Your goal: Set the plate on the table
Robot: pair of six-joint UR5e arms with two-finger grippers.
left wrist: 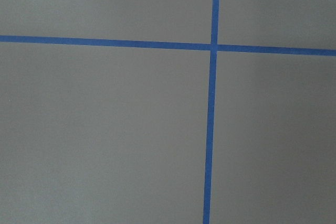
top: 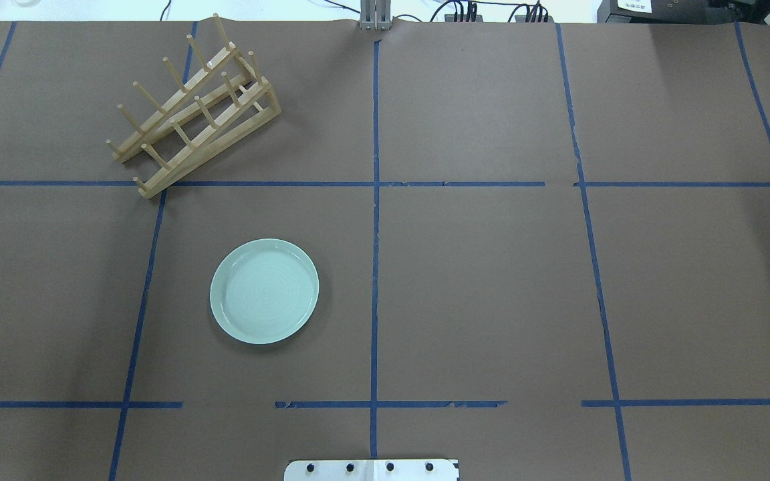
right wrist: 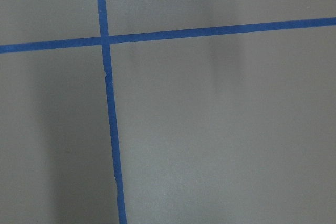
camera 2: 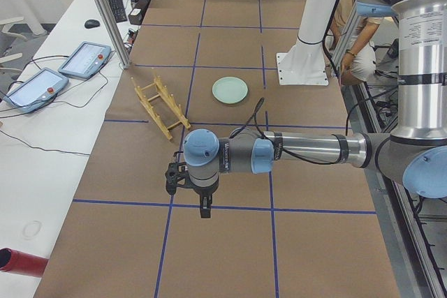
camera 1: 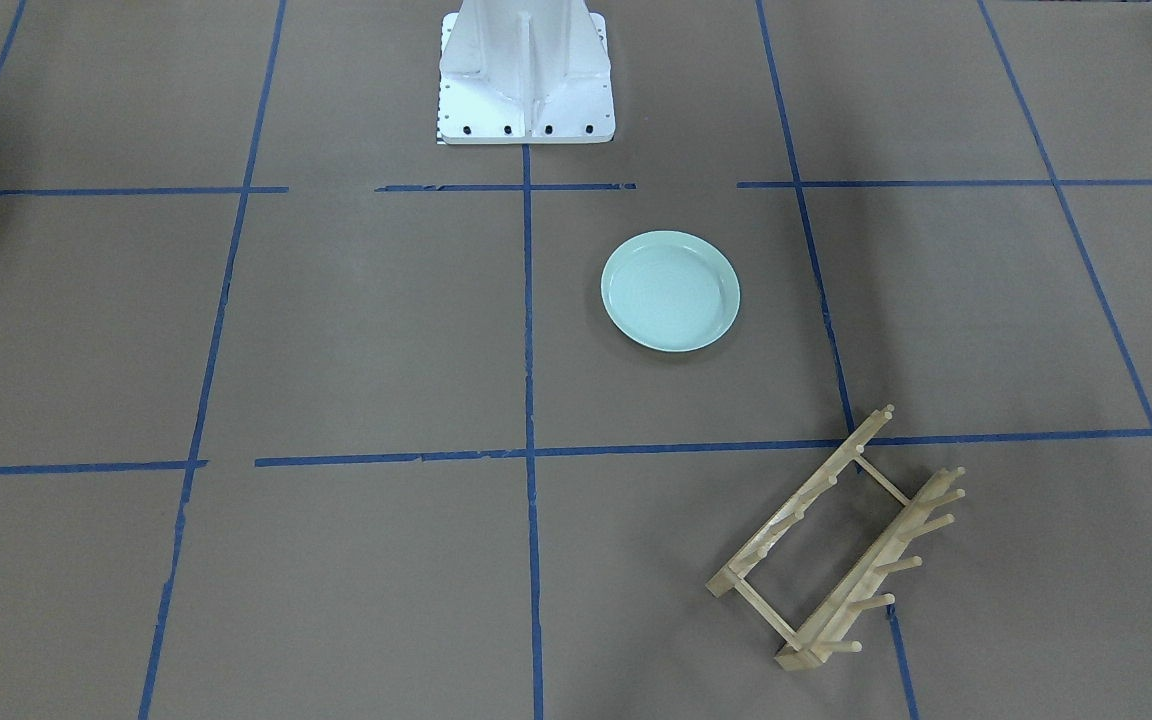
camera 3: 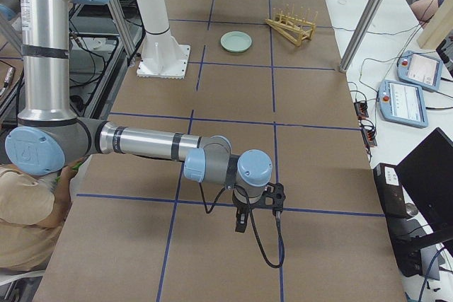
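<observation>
Lying flat on the table, the plate sits left of centre in the overhead view, well apart from the rack at upper left — the left gripper and right gripper hang elsewhere above the table, and whether their jaws are apart or together cannot be told.

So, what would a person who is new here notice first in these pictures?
The pale green plate stands out most: it lies flat on the brown table, on the robot's left side, near the white base. The wooden rack sits apart from it, farther from the robot, holding nothing. In the side views, the left arm and the right arm each reach out over bare paper, far from the plate.
</observation>
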